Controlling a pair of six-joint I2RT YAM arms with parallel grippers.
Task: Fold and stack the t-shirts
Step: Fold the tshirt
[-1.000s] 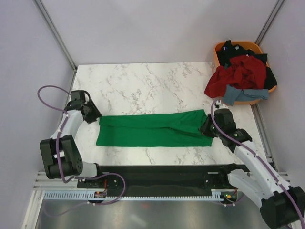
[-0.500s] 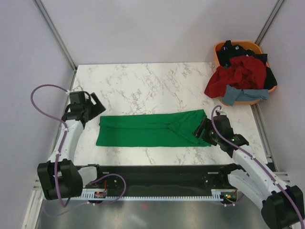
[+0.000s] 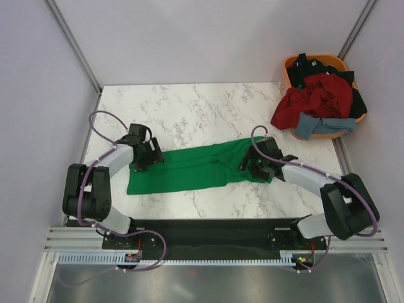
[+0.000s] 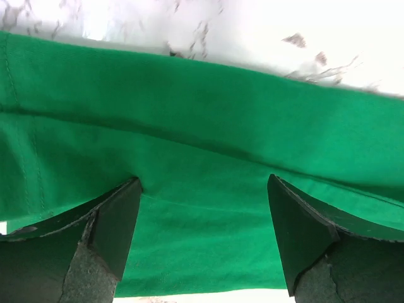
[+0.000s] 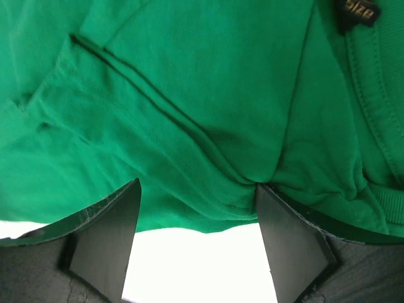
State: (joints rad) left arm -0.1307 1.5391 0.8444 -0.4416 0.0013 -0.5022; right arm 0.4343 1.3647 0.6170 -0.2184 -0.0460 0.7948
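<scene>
A bright green t-shirt (image 3: 189,170) lies folded into a long band across the marble table (image 3: 189,113). My left gripper (image 3: 144,158) sits over its left end, jaws open. In the left wrist view the green cloth (image 4: 202,113) fills the frame and both fingertips of that gripper (image 4: 203,189) rest on it. My right gripper (image 3: 252,165) is over the shirt's right end, also open. In the right wrist view this gripper (image 5: 197,189) straddles the hem of the green cloth (image 5: 189,76), near the collar and neck label (image 5: 356,12).
An orange basket (image 3: 289,69) stands at the back right corner, holding a dark red shirt (image 3: 315,98), a black one (image 3: 319,66) and a grey-blue one (image 3: 312,125) that hang over its rim. Grey walls enclose the table on three sides.
Both grippers have opened and moved inward from the shirt's outer ends onto the cloth. The shirt's right end has bunched slightly inward.
</scene>
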